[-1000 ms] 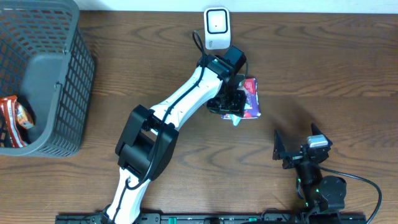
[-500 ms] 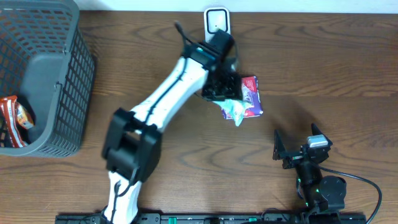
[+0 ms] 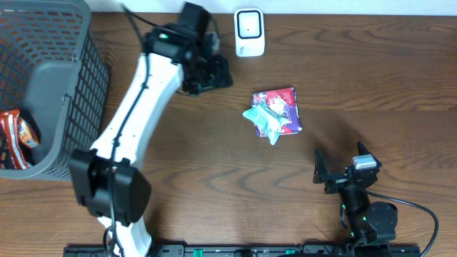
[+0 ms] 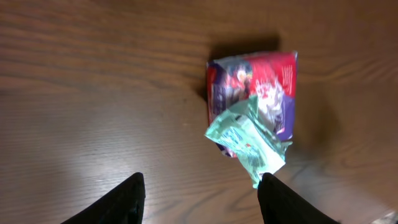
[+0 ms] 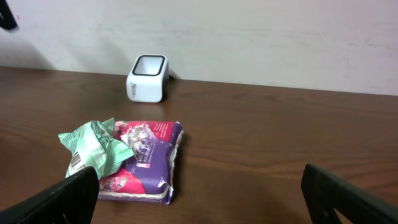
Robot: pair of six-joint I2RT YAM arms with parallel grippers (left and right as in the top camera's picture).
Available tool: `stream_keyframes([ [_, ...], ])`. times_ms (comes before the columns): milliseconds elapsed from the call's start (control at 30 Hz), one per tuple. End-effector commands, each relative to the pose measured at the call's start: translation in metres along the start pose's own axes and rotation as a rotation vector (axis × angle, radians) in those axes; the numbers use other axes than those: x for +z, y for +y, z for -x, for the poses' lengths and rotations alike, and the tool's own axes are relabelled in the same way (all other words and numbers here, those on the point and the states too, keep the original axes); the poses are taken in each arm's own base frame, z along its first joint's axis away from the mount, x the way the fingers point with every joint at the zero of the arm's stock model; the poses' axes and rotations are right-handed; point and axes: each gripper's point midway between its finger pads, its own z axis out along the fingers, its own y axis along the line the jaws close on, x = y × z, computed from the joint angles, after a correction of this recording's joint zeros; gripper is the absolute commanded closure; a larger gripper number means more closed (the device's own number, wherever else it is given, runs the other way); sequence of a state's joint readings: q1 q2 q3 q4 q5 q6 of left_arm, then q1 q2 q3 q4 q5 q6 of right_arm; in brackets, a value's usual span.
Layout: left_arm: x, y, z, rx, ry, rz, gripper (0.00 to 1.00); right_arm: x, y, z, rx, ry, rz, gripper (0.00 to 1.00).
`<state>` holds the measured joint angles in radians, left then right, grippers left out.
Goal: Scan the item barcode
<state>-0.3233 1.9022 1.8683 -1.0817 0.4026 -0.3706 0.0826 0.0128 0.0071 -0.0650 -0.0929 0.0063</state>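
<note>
Packets (image 3: 275, 114): crinkled foil; flat purple pouch under crumpled green one.
Left gripper (image 4: 200, 186): half parted, empty; withdrawn from packets since earlier.
Right gripper (image 3: 343, 165): spread wide, empty.

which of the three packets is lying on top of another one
The mint green packet: it lies crumpled on top of the purple and red packet on the table, while the orange packet sits apart in the grey basket.
</note>
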Motion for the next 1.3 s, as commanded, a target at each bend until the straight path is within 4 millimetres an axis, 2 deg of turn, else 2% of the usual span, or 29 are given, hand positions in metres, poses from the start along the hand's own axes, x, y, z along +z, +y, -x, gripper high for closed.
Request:
stream_keyframes([
  [0,-0.035,-0.023,-0.004,0.013,-0.033,-0.103,0.41,0.0,-0.002,-0.001,-0.003,0.002,-0.011,0.01],
  [67,-0.033,-0.028,-0.011,0.022,-0.015,-0.106,0.41,0.0,-0.002,-0.001,-0.003,0.002,-0.011,0.01],
  [167,-0.017,-0.036,-0.026,0.048,0.032,-0.099,0.41,0.0,-0.002,-0.001,-0.003,0.002,-0.011,0.01],
  [233,0.0,-0.042,-0.038,0.046,0.075,-0.079,0.41,0.0,-0.002,-0.001,-0.003,0.002,-0.011,0.01],
  [467,0.067,-0.032,-0.067,-0.137,0.104,0.195,0.41,0.0,-0.002,-0.001,-0.003,0.002,-0.011,0.01],
  [567,0.096,-0.041,-0.081,-0.184,0.133,0.226,0.41,0.0,-0.002,-0.001,-0.003,0.002,-0.011,0.01],
  [600,0.106,-0.044,-0.085,-0.192,0.139,0.23,0.32,0.0,-0.002,-0.001,-0.003,0.002,-0.011,0.01],
  [733,0.139,-0.054,-0.092,-0.176,0.148,0.224,0.31,0.0,-0.002,-0.001,-0.003,0.002,-0.011,0.01],
  [867,0.158,-0.056,-0.094,-0.163,0.152,0.222,0.29,0.0,-0.002,-0.001,-0.003,0.002,-0.011,0.01],
  [1033,0.161,-0.045,-0.086,-0.127,0.115,0.267,0.27,0.0,-0.002,-0.001,-0.003,0.002,-0.011,0.01],
  [1067,0.16,-0.043,-0.085,-0.098,0.109,0.276,0.29,0.0,-0.002,-0.001,-0.003,0.002,-0.011,0.01],
  [1133,0.16,-0.041,-0.083,-0.042,0.11,0.283,0.39,0.0,-0.002,-0.001,-0.003,0.002,-0.011,0.01],
  [1200,0.159,-0.039,-0.081,0.007,0.116,0.28,0.56,0.0,-0.002,-0.001,-0.003,0.002,-0.011,0.01],
  [1233,0.158,-0.039,-0.08,0.02,0.116,0.279,0.68,0.0,-0.002,-0.001,-0.003,0.002,-0.011,0.01],
  [1267,0.156,-0.038,-0.079,0.026,0.117,0.279,0.75,0.0,-0.002,-0.001,-0.003,0.002,-0.011,0.01],
])
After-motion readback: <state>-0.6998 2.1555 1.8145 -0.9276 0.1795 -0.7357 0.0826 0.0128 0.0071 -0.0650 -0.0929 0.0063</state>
